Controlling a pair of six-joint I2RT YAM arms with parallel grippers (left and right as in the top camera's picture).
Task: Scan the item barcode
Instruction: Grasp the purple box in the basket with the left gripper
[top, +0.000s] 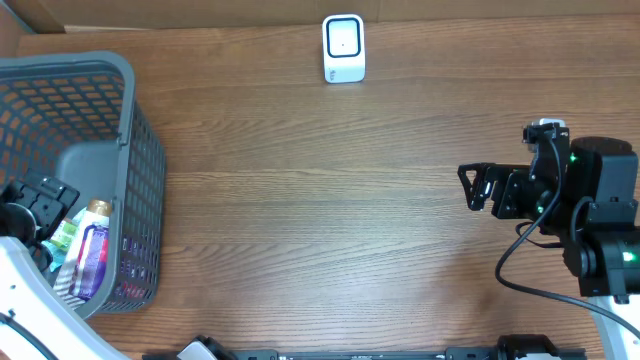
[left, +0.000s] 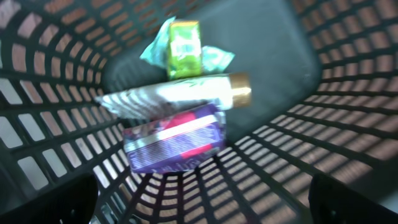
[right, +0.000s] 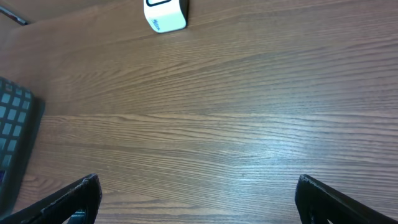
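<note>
Brown wood-grain table, evenly lit

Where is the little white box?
The white box stands at the far edge of the table, near the middle in the overhead view, well right of the grey basket.

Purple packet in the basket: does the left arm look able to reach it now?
Probably yes. The left gripper is open at the mouth of the basket, facing the purple packet, which lies nearest with nothing over it; only the bottle borders its far edge.
</note>
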